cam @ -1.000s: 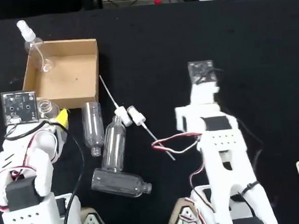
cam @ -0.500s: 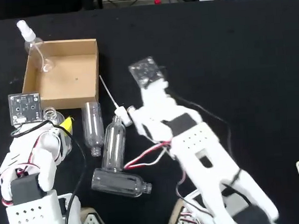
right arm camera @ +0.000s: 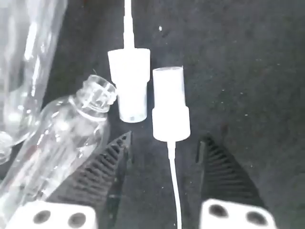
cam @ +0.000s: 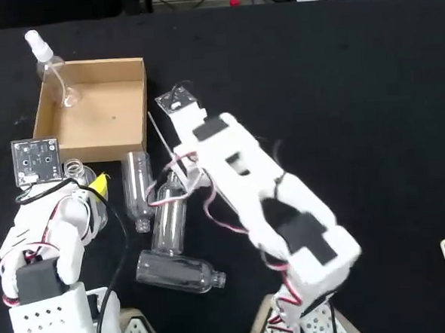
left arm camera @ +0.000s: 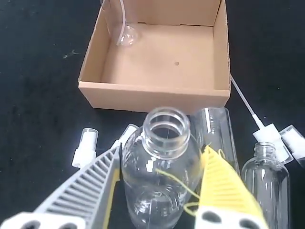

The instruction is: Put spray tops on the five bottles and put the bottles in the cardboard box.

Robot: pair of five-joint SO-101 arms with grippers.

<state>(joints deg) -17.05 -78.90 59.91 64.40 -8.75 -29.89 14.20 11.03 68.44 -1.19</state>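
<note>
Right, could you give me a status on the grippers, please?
Left gripper shut on an uncapped bottle, near the cardboard box. Right gripper open over a spray top. Second top and a lying bottle crowd it.

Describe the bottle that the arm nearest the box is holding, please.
The bottle is clear plastic and looks empty, with rounded shoulders and a ridged open neck with nothing screwed on. It stands roughly upright, clamped between the left arm's grey and yellow fingers, just in front of the cardboard box. Whether its base touches the table cannot be seen.
</note>
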